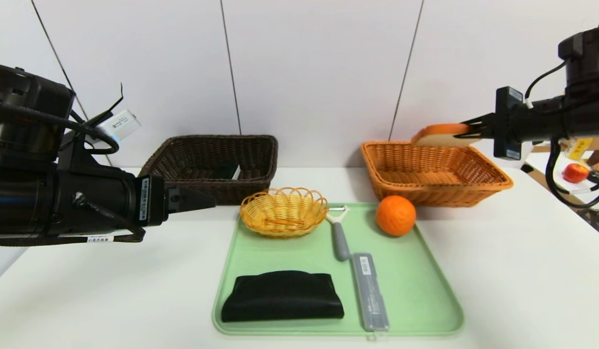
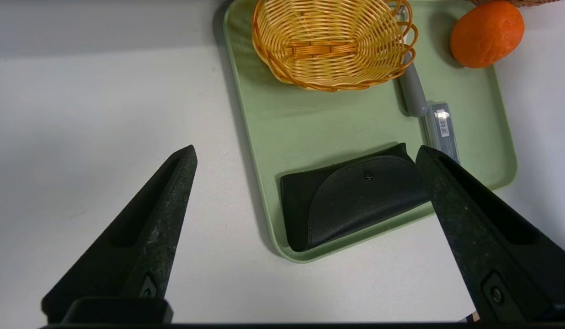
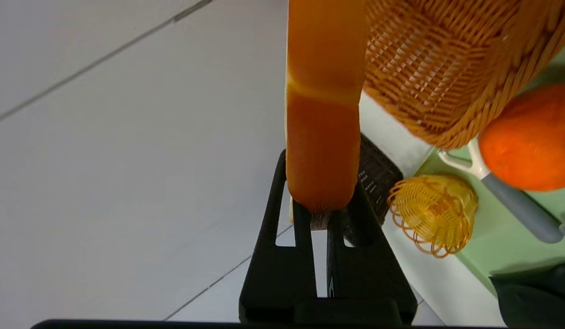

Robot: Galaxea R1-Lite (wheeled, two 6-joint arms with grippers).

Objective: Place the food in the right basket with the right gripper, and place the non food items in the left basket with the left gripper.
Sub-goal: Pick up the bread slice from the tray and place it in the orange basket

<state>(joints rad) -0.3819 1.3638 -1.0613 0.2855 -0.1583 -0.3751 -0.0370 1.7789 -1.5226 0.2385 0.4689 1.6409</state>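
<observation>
My right gripper is shut on the bread slice and holds it above the back rim of the orange-tan basket. The right wrist view shows the crust clamped between the fingers. The orange, grey-handled peeler, grey barcode case and black pouch lie on the green tray. My left gripper hangs open and empty in front of the dark brown basket, left of the tray. In its wrist view the pouch lies below the fingers.
A small yellow scalloped basket stands on the tray's far left corner. A dark item with a white edge lies in the dark basket. A red apple sits far right, off the table. The wall stands close behind both baskets.
</observation>
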